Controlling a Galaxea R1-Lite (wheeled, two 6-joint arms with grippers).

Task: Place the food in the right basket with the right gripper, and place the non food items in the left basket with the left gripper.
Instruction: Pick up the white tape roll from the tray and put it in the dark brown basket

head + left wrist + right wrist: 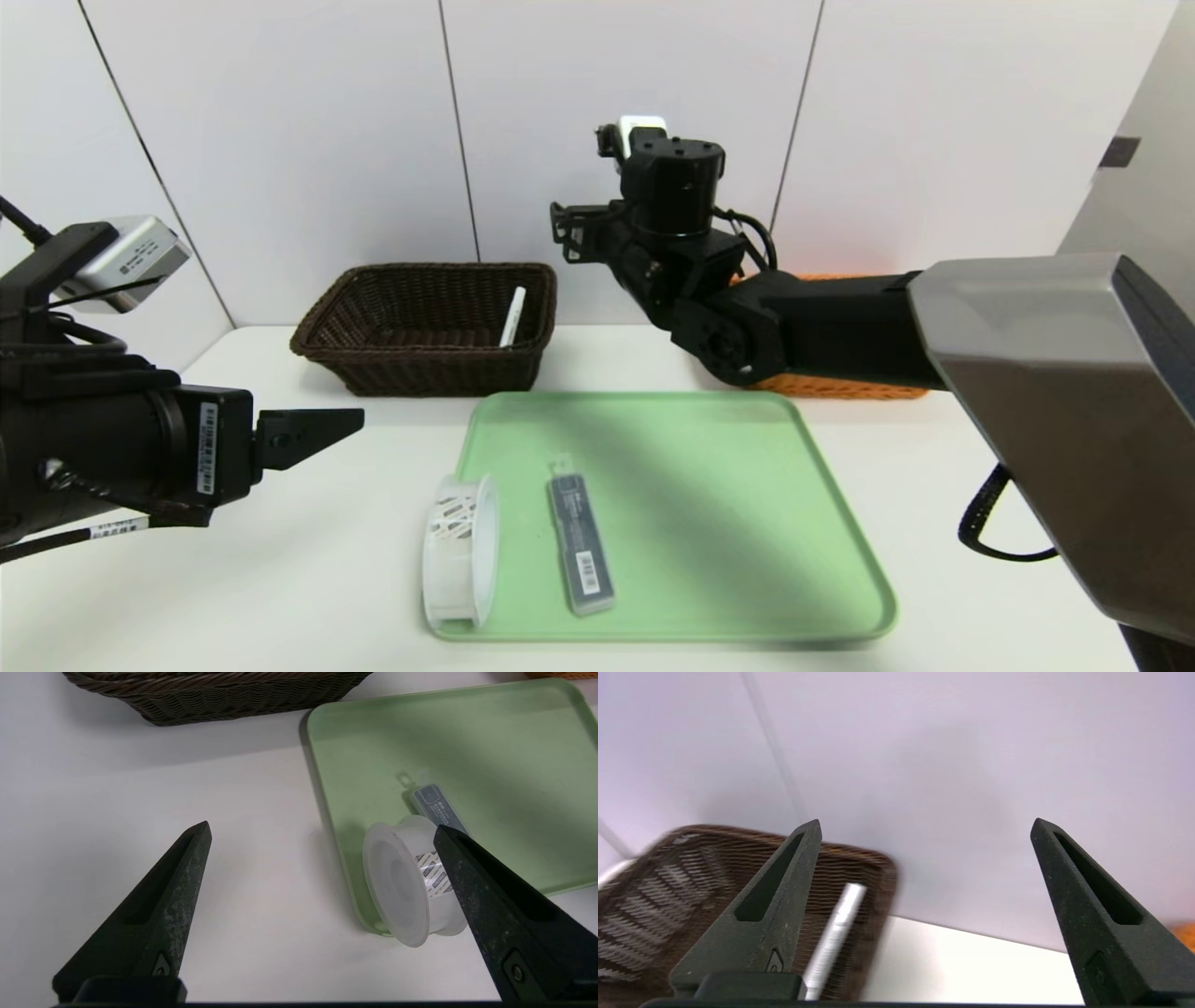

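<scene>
On the pale green plastic tray (709, 485) only the white ring-shaped tape roll (457, 551) and slim grey barcoded case (581, 544) remain. Left gripper (322, 830) hangs spread and empty near the roll, so grabbing it looks next; right gripper (924, 826) is released too, holding nothing.

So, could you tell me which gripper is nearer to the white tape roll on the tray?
Left. The left gripper hovers open beside the tape roll; the right gripper, open, is raised at the back near the dark basket.

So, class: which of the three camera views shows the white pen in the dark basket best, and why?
The head view: the white pen shows sharply, leaning against the inside of the dark basket. The right wrist view shows it blurred and partly hidden behind a finger of the open right gripper. The left wrist view shows only the basket's outer wall, no pen.
</scene>
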